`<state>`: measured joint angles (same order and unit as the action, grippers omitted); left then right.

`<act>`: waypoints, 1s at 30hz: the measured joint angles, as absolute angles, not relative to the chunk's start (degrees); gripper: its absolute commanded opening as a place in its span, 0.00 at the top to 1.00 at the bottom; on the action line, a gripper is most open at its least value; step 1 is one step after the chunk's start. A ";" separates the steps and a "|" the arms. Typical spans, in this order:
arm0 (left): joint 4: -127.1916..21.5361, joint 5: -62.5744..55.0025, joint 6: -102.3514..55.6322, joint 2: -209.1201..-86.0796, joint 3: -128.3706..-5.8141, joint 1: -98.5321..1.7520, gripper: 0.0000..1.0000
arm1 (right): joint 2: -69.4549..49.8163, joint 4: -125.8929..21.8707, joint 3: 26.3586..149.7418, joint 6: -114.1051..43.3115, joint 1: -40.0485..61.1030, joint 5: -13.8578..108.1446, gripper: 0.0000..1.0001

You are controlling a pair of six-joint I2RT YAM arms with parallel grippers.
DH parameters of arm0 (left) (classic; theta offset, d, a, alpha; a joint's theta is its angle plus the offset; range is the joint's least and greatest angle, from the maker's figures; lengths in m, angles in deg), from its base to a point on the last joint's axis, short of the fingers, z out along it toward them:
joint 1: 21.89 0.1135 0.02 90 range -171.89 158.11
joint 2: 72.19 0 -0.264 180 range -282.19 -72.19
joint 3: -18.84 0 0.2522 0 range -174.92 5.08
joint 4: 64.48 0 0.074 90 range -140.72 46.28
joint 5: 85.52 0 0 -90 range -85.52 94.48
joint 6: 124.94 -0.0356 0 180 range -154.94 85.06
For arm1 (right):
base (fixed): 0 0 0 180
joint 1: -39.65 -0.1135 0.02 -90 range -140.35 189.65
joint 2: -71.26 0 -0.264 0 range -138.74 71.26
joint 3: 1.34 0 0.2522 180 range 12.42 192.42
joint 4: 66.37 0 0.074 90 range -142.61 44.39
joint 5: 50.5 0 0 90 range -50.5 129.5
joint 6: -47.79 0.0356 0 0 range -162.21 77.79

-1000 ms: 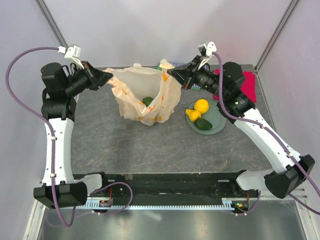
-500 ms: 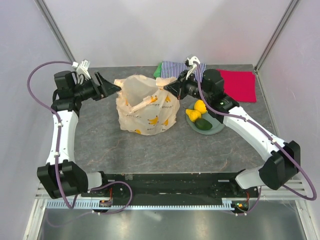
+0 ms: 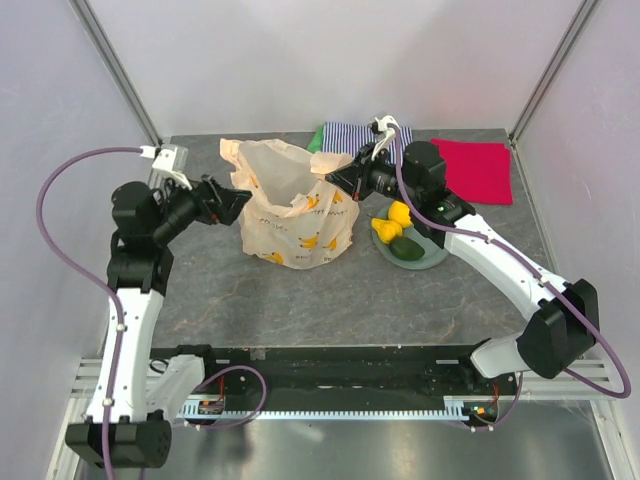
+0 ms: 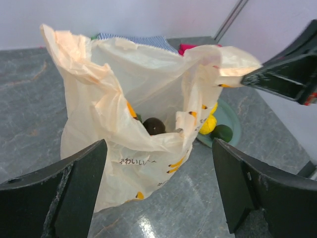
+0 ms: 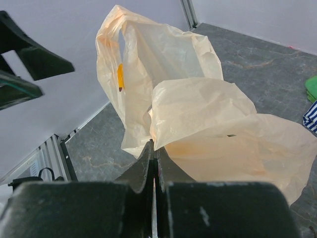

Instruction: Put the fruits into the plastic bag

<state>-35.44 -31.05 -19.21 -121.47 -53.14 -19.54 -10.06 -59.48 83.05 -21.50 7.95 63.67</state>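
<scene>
Pinching the rim of the plastic bag (image 3: 295, 220) in my right gripper (image 3: 333, 176) by the desk's far edge to hold its mouth up, left gripper (image 3: 243, 198) spread beside it, about to grip the rim too, with the lemon (image 3: 401, 211), pear (image 3: 384, 228) and avocado (image 3: 407, 247) on the plate (image 3: 437, 254).

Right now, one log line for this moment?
left end effector open | right end effector shut on plastic bag | lemon, pear, avocado on plate
</scene>
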 measured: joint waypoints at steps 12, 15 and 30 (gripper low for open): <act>-32.46 -16.30 -23.17 -137.82 -63.06 -26.93 0.38 | -9.23 -59.66 82.17 -20.91 7.95 64.17 1.00; -32.46 -14.44 -24.02 -139.17 -64.46 -27.45 0.63 | -9.20 -59.46 82.17 -20.98 7.95 64.23 0.84; -32.07 -13.46 -25.46 -137.43 -61.93 -27.50 0.98 | 10.71 -39.74 82.81 -31.40 9.07 47.34 0.08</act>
